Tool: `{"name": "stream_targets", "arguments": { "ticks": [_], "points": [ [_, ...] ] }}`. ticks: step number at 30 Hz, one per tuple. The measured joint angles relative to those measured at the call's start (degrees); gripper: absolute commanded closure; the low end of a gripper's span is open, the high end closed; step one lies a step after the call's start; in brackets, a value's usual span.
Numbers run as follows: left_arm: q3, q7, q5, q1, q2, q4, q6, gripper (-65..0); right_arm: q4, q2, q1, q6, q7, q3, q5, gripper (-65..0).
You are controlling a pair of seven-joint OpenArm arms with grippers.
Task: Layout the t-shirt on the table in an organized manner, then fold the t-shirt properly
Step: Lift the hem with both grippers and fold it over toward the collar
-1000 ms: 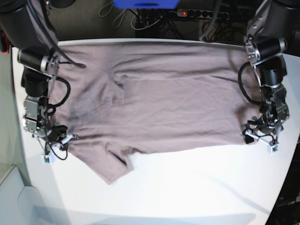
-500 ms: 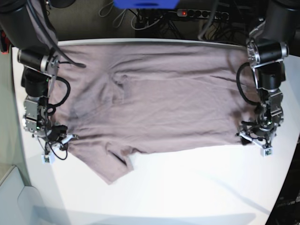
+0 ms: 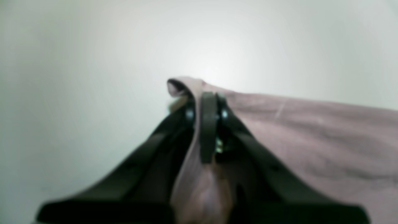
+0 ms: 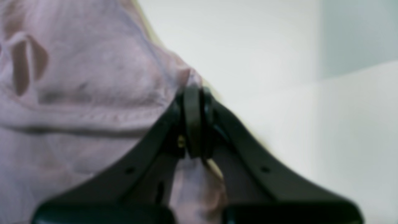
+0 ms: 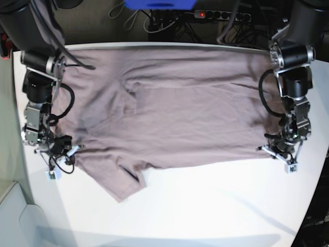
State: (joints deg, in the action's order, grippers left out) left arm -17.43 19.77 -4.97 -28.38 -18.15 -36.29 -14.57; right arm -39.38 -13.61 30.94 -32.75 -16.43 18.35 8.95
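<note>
T-shirt (image 5: pixel 169 108) lies spread flat on the white bench (image 5: pixel 205 206), both grippers closed on its edges.

Mauve-pink cloth covers the far half of the bench, wrinkled, with one sleeve pointing toward the near side; the near half of the smooth matte surface is bare. The left gripper (image 3: pixel 206 102) has its jaws closed on a raised fold of the shirt's edge, at the right side of the base view. The right gripper (image 4: pixel 192 93) has its jaws closed on the cloth edge at the opposite side. Behind the bench, dark floor holds black cables and a power strip (image 5: pixel 221 14) with a red light.
</note>
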Motion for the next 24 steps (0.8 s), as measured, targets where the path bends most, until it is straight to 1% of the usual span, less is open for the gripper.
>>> {"name": "stream_targets", "arguments": {
  "ticks": [2,4,6,9,14,16,19,22,24],
  "points": [
    [-0.4,3.0,0.0,0.1,0.2,-2.1,0.0,-0.2,-5.6,0.4,-2.1,-0.2,-2.2,0.0,0.2,0.0],
    [-2.5,5.7,-0.1,0.1,0.5,-4.7,-0.3,-0.2,-10.4,0.7,-3.6,-0.2,-2.7,0.0,0.0,0.0],
    [-4.8,6.6,-1.3,0.8,1.1,-7.4,-0.2,-0.2,-15.0,1.4,-5.0,-0.2,-3.9,0.1,-0.1,0.0],
    [-5.3,8.1,-2.6,3.1,1.6,-12.1,-0.2,-0.2,-20.6,2.0,-7.6,-0.4,-5.7,0.0,-0.2,0.0],
    [-5.4,11.7,-5.5,7.1,1.7,-19.0,-0.2,-0.2,-28.7,1.9,-12.3,-0.5,-7.0,0.0,-0.4,0.0],
    [-5.4,12.6,-7.1,8.2,1.7,-21.7,-0.3,-0.2,-31.6,1.7,-14.0,-0.5,-6.9,0.0,-3.7,0.0],
    [-5.5,13.1,-9.5,10.7,1.5,-25.2,-0.3,-0.2,-36.4,0.7,-16.8,-0.9,-9.5,-0.2,-7.9,0.0],
    [-5.5,13.9,-9.8,13.6,1.3,-28.0,-0.2,-0.2,-41.0,-0.9,-20.2,-0.4,-13.2,0.0,-11.6,0.0],
    [-5.5,14.3,-9.8,14.9,1.4,-30.2,-0.2,-0.2,-44.2,-1.0,-22.8,-0.4,-13.9,0.1,-14.4,0.0]
  ]
}}
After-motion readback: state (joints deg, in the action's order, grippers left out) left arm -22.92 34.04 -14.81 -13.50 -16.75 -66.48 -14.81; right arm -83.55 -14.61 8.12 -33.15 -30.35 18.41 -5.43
